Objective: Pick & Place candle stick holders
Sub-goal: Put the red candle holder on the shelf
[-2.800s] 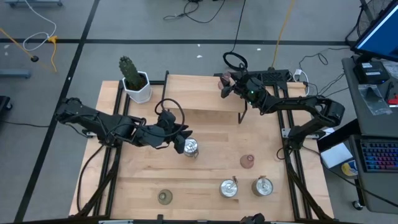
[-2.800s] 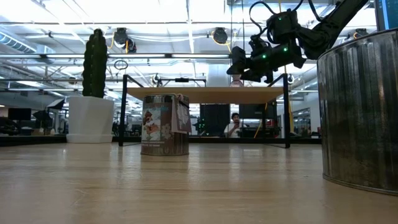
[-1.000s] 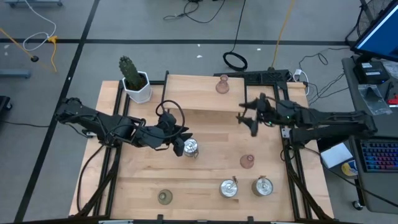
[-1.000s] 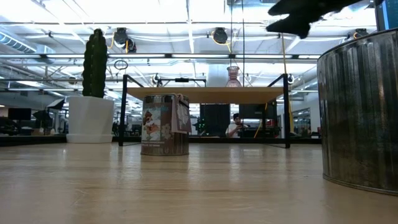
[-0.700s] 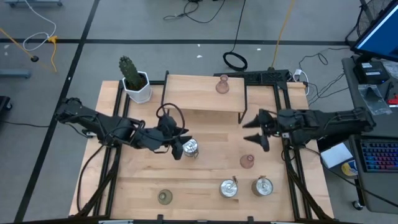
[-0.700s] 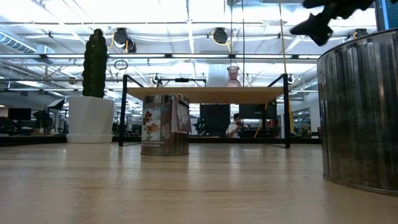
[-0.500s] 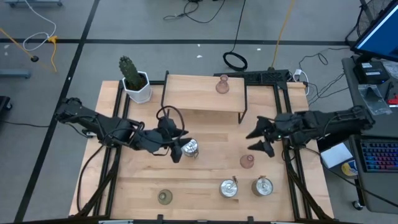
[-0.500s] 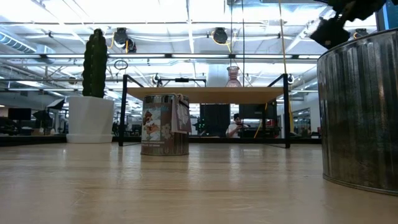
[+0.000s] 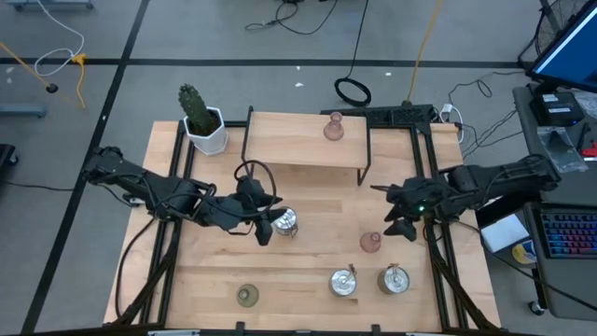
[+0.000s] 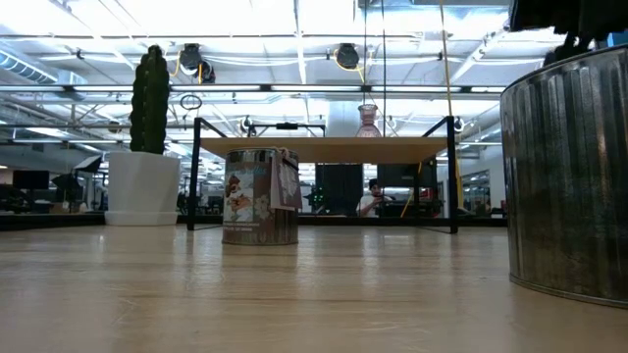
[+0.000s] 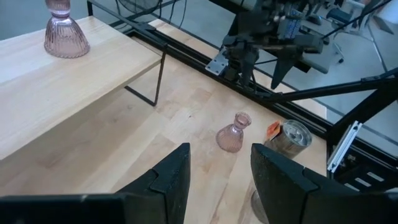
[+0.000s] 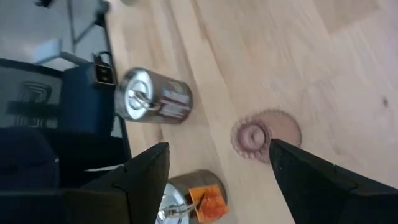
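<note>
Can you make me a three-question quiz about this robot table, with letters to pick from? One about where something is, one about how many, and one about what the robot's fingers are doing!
1. Where is the cactus pot?
A. at a far corner of the table
B. on the raised shelf
C. on the floor

2. How many pink glass holders can you see?
A. one
B. two
C. four

3. What are the right gripper's fingers doing?
A. squeezing a silver holder
B. standing open, holding nothing
C. shut tight

Answers:
1. A: it stands at the far left corner.
2. B: one on the shelf, one on the table.
3. B: its wrist view shows the fingers spread above the pink holder.
</note>
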Tool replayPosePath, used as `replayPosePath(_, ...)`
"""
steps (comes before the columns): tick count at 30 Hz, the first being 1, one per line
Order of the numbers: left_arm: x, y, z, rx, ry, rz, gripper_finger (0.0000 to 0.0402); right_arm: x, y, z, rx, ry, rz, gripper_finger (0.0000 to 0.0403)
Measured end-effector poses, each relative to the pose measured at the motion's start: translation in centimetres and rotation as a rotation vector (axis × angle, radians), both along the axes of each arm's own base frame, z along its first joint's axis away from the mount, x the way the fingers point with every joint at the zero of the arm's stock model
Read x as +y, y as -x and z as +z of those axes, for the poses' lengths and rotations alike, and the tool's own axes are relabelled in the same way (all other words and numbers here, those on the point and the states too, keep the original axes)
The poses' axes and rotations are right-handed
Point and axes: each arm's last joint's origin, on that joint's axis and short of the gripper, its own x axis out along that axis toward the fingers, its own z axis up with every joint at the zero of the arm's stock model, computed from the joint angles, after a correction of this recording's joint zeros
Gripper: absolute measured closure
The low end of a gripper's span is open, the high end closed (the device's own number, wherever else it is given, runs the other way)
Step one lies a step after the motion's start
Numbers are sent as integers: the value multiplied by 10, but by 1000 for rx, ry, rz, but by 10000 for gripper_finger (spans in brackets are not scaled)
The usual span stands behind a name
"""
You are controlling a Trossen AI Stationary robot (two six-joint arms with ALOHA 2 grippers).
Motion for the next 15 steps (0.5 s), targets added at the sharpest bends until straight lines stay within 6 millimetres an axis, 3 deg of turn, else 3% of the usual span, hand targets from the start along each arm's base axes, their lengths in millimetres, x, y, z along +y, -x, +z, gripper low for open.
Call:
replayPosePath(10, 1, 0, 0, -3, -20, 19, 233, 6, -21, -27, 259, 9, -41, 136)
replayPosePath(15, 1, 0, 0, -3, -20, 19, 234, 8, -28, -35, 308, 26, -43, 136)
